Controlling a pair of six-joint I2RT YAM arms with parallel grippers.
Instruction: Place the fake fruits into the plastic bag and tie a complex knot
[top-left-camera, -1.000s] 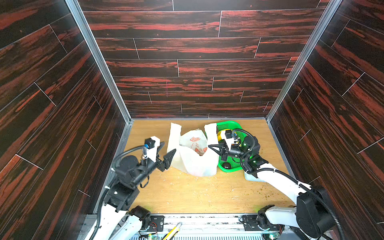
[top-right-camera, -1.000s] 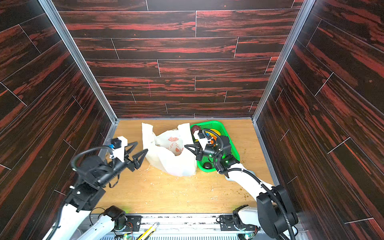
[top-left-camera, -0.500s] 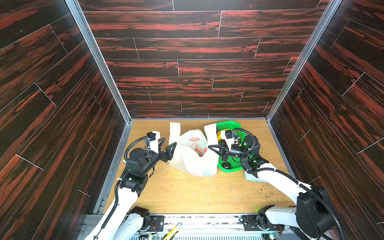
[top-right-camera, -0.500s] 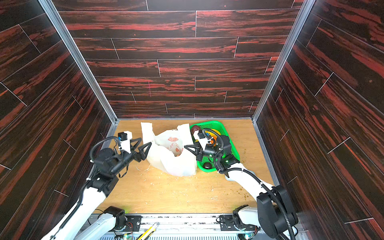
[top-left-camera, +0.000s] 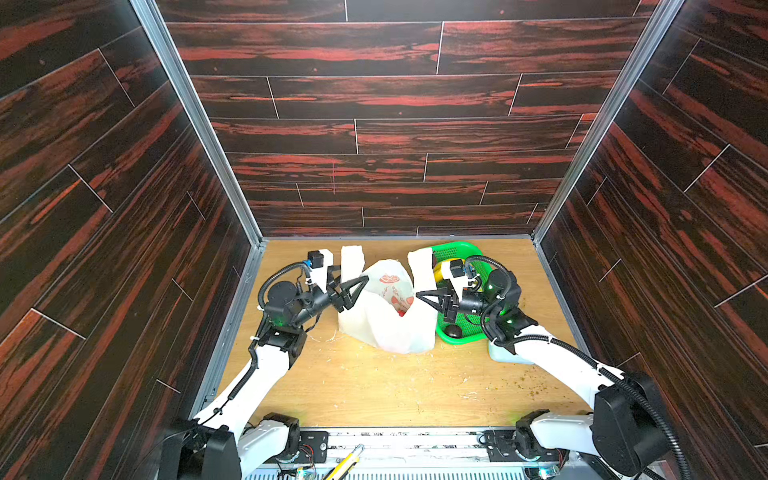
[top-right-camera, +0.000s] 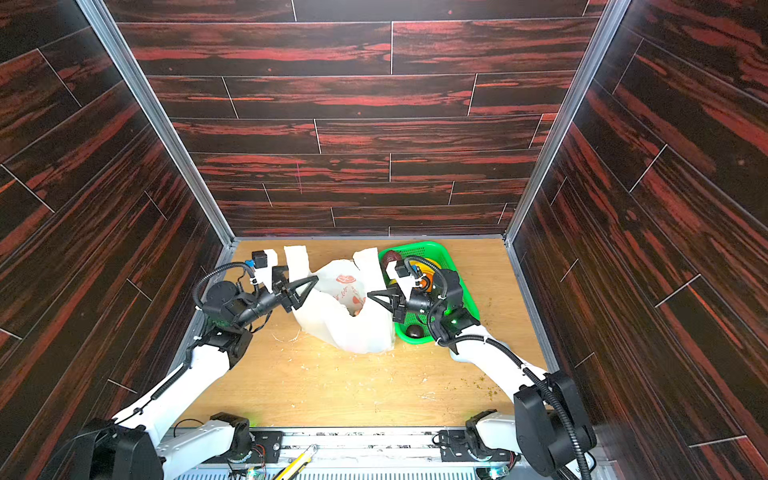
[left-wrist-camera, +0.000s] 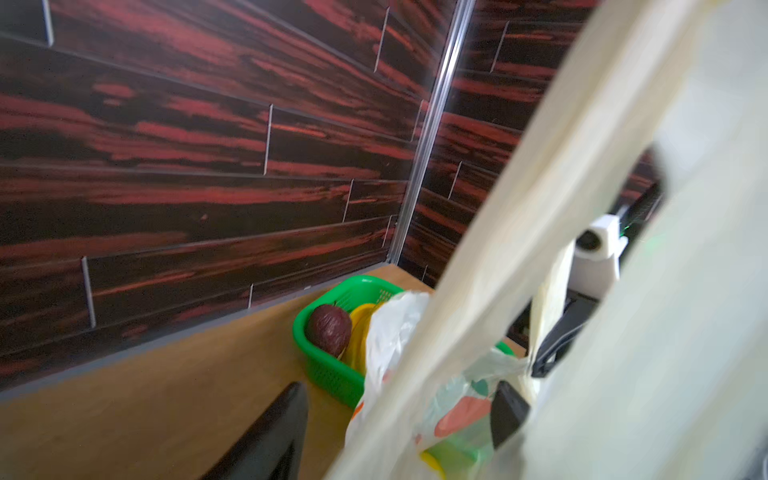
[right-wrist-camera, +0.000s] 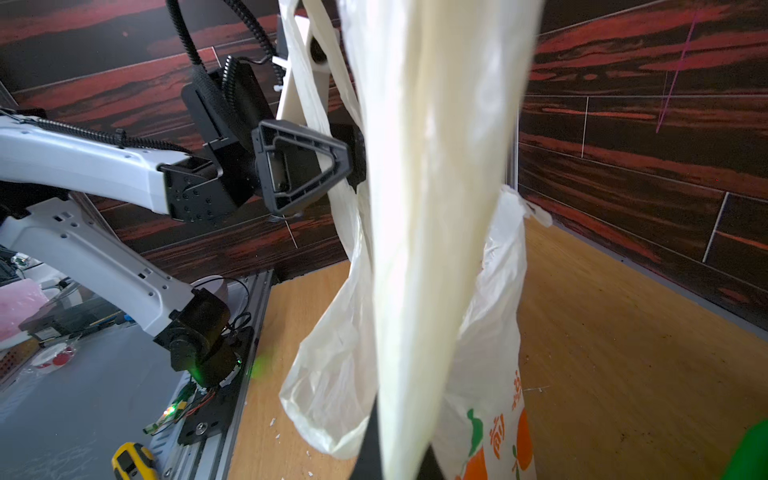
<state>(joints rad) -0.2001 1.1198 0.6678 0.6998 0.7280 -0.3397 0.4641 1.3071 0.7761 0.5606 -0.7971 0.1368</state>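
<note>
The plastic bag (top-left-camera: 386, 328) stands open on the tabletop (top-left-camera: 374, 386), just beside the green basket (top-left-camera: 461, 340) (some fake fruits (left-wrist-camera: 328, 330) lie in it). The right gripper (top-left-camera: 419, 296) pinches one bag handle. The left gripper (top-left-camera: 360, 284) is spread, the other handle between its fingers.

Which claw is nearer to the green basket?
Right. The right claw sits at the bag's edge beside the basket; the left claw is across the bag, farther away.

thin translucent plastic bag (top-left-camera: 386, 332), seemingly matt wooden tabletop (top-left-camera: 374, 386)
</note>
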